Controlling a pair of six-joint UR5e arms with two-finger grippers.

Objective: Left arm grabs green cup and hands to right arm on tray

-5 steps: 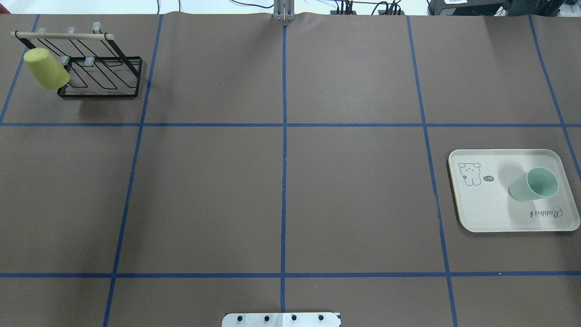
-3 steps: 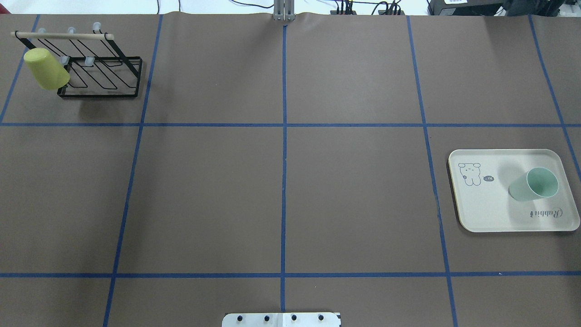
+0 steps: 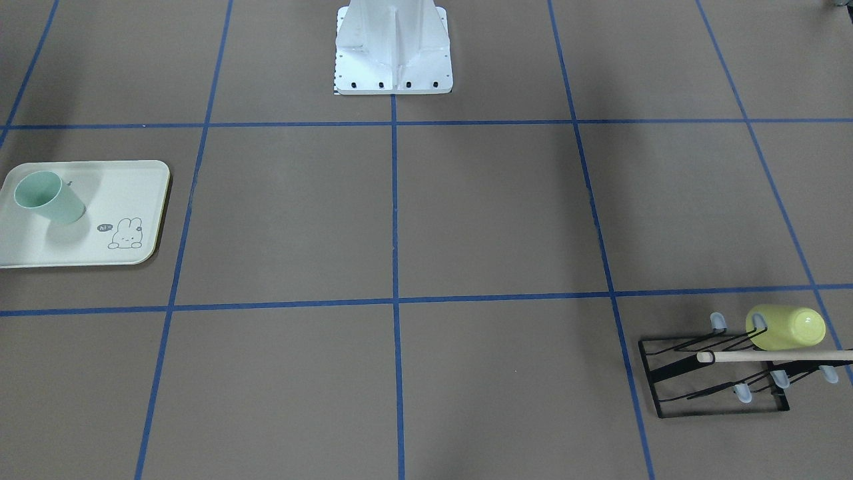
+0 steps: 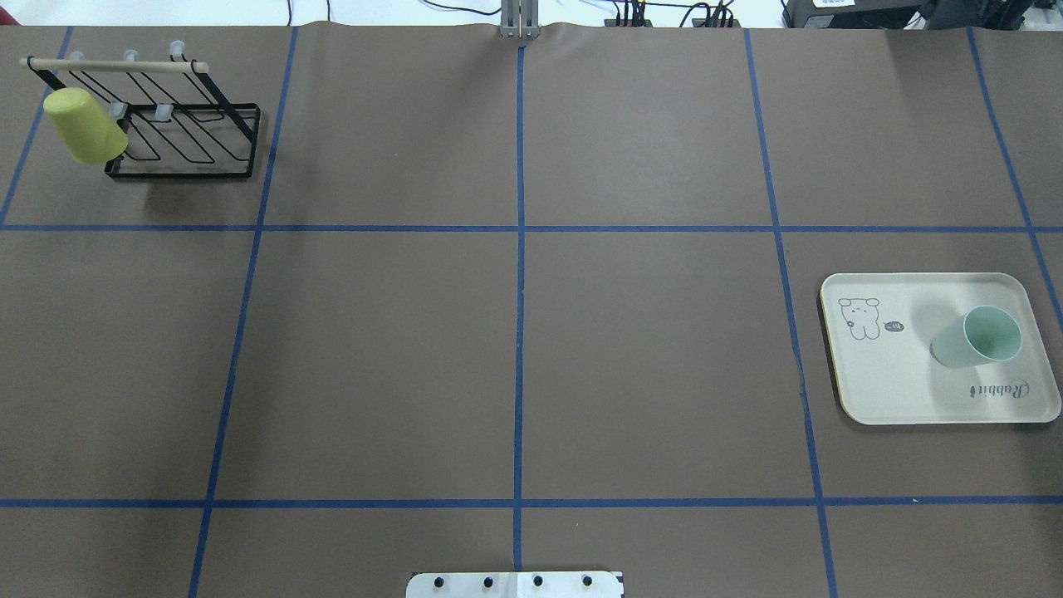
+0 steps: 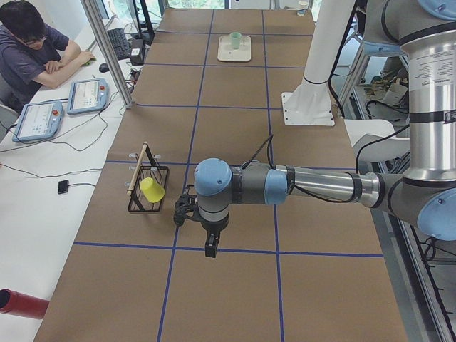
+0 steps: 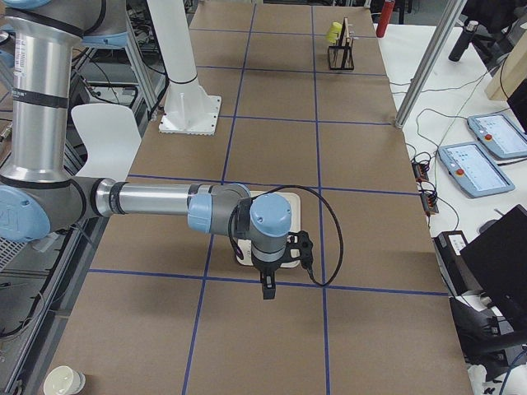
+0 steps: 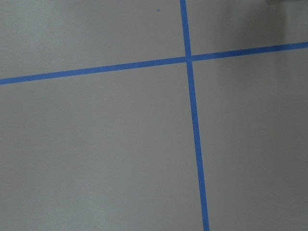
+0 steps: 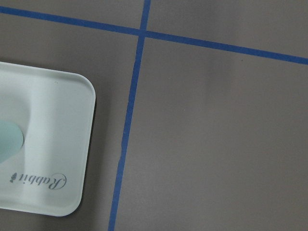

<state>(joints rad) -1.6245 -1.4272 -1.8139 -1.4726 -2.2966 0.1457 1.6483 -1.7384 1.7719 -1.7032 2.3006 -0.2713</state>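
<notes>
Green cup [image 4: 976, 336]: stands upright on the tray [image 4: 880, 390], mouth up, just beside the "Rabbit" script, on the half away from the bunny drawing. Nothing touches it.
Long axis: vertical; the side wall is exposed all round.
Tray: lies flat on the surface [image 4: 515, 332], at the robot's right end.
Right arm [image 6: 156, 200]: the nearer arm. Its wrist hangs over the tray's edge; the right wrist view shows two tray corners and a sliver of the cup at its left border.
Direction from right jaws: the cup lies just beyond them, further in over the tray.
Left arm [image 5: 313, 187]: hangs over bare surface near the rack [image 4: 183, 158], well apart from the cup; its wrist view shows only blue grid tape.
Jaws state, left: cannot tell how far open; seen from the side only.
Jaws state, right: cannot tell, for the same reason. Neither has hold of the cup.
Other: a yellow-green cup [image 4: 83, 126] hangs on the rack.
Assessment: the cup's placement looks complete; any re-grasp would fall to the right arm.
</notes>
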